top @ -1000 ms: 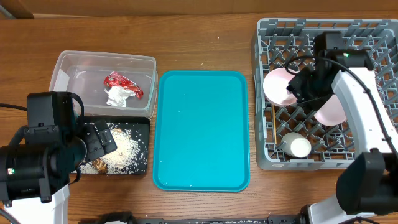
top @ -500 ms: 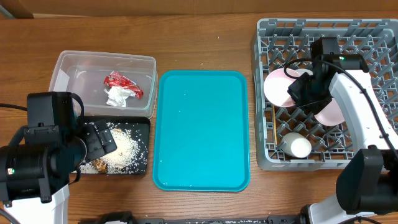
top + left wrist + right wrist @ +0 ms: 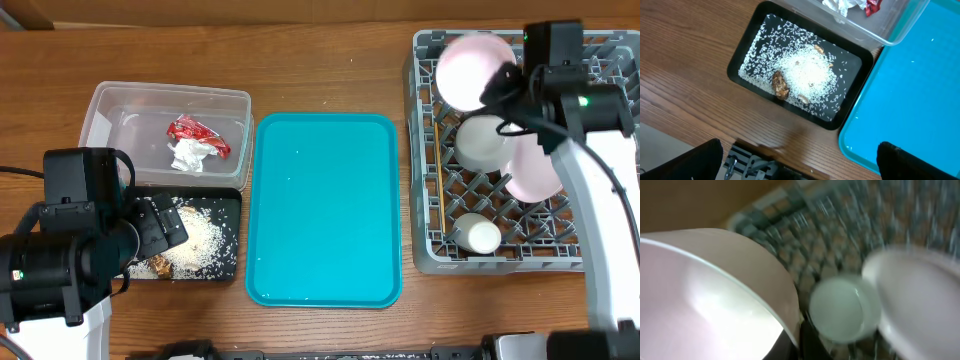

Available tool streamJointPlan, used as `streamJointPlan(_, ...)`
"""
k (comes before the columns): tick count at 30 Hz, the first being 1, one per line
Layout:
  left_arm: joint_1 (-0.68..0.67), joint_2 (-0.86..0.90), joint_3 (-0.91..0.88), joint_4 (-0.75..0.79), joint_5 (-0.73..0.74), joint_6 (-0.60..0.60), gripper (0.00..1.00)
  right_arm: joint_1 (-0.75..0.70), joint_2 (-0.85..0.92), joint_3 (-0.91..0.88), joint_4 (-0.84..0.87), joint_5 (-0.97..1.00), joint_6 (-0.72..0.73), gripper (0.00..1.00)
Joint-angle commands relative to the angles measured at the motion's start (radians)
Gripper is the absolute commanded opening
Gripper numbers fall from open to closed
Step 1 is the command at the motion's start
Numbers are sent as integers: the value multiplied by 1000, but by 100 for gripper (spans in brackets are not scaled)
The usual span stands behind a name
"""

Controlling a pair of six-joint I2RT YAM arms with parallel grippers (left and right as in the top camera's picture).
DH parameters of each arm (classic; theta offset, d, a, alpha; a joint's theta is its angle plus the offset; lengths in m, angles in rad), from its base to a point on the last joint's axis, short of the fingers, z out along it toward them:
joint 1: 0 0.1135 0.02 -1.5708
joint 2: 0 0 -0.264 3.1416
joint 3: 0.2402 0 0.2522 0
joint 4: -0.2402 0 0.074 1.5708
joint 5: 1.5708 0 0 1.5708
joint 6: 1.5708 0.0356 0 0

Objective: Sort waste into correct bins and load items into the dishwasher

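— Where's the round plate point(image 3: 472, 68)?

— In the right gripper point(image 3: 498, 86), clamped by its rim over the far left corner of the grey dish rack point(image 3: 424, 262). On the right wrist view the plate fills the left half, with one dark finger point(image 3: 790, 347) pressed against its edge. That view is badly blurred, so I can't tell whether the plate touches the pegs.

— And what sits in the rack?

— A small white bowl point(image 3: 483, 142) mouth-down, just beside the plate. A pale dish point(image 3: 532, 175) leans next to it, and a little white cup point(image 3: 478, 236) is near the front edge. The thin wooden chopsticks point(image 3: 438, 170) lie along the left wall.

— The other arm?

— The left gripper point(image 3: 800, 162) hangs over the wooden table point(image 3: 300, 60) near the black tray point(image 3: 735, 70), fingers spread wide with nothing between them.

— Is the waste sorted?

— The rice scraps point(image 3: 807, 75) are heaped in that black tray with a few brown lumps. The red wrapper point(image 3: 196, 130) and white tissue point(image 3: 188, 157) lie touching in the clear tub point(image 3: 100, 108), right behind it. The teal tray point(image 3: 325, 210) sits between the bins and the rack.

— Any label you can read?

— The wrapper has light markings, but they're too small to make out.
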Motion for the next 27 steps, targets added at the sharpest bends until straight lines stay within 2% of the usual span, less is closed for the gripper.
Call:
streamJointPlan(1,6,2,-2,2,-6,-14,100,47,1,16,30,165,-208,4)
streamJointPlan(7,6,2,-2,2,-6,-14,100,106,116,16,40,536,-206,4)
streamJointPlan(16,6,2,-2,2,-6,-14,100,111,301,16,122,724,-204,4)
streamJointPlan(20,6,2,-2,2,-6,-14,100,110,343,16,148,743,-204,4)
streamJointPlan(25,6,2,-2,2,-6,-14,100,110,375,16,212,921,-204,4)
streamJointPlan(27,6,2,-2,2,-6,-14,100,109,379,16,237,927,-204,4)
